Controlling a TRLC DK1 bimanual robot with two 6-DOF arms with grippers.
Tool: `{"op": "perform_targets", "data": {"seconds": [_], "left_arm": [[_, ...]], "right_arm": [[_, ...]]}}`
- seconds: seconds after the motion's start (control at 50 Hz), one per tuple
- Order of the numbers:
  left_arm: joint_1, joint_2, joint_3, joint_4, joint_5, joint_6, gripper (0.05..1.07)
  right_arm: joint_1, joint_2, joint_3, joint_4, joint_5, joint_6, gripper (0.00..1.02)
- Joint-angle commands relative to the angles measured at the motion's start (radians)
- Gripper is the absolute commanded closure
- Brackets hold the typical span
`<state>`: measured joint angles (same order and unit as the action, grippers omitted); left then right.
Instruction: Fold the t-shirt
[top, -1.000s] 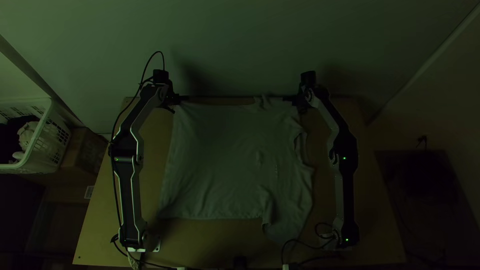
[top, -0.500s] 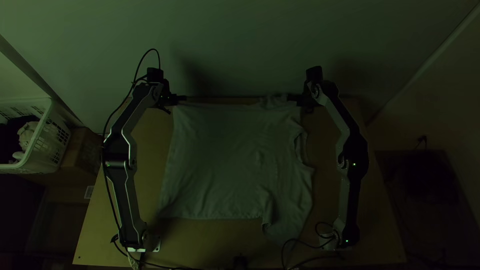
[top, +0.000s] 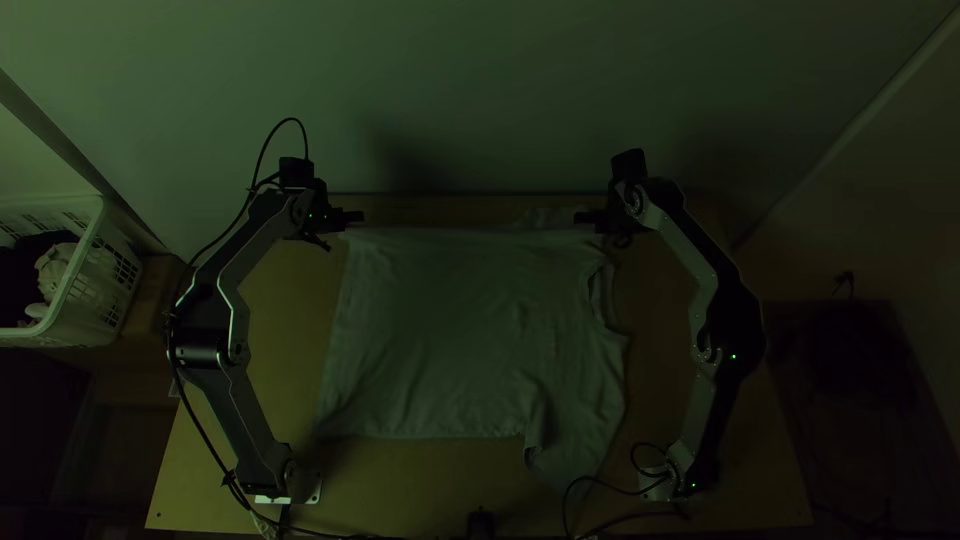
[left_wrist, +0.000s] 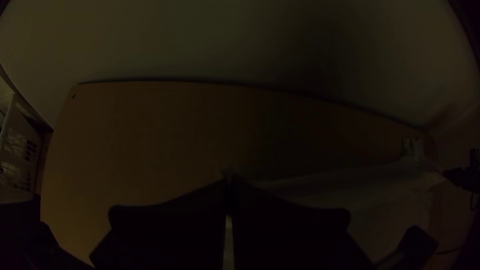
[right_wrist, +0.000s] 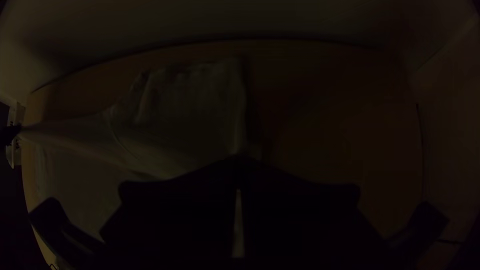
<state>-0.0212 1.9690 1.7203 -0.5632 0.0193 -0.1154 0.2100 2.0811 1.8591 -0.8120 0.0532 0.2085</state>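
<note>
One t-shirt (top: 450, 330) lies spread on worktop (top: 400, 485), part near sleeve rumpled; far part stretches taut between left gripper (top: 361, 216) and right gripper (top: 578, 217), fingers of both closed on cloth.

Table (top: 400, 480): light wooden top, its near edge straight.
T-shirt (top: 450, 340): light-coloured, mostly spread, wrinkled; one portion extends toward the near edge.
Black cable (top: 610, 486): curved, near that edge.
</note>
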Motion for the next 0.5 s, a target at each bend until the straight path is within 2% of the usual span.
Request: {"op": "perform_targets", "data": {"seconds": [0.0,0.48], "left_arm": [[0.007,-0.087,-0.091,0.026,0.007,0.008,1.05],[0.006,-0.285,-0.401,0.125,0.008,0.013,1.05]], "right_arm": [[0.012,-0.088,-0.094,0.019,0.016,-0.006,1.00],[0.051,-0.351,-0.502,0.135,0.033,0.003,1.00]]}}
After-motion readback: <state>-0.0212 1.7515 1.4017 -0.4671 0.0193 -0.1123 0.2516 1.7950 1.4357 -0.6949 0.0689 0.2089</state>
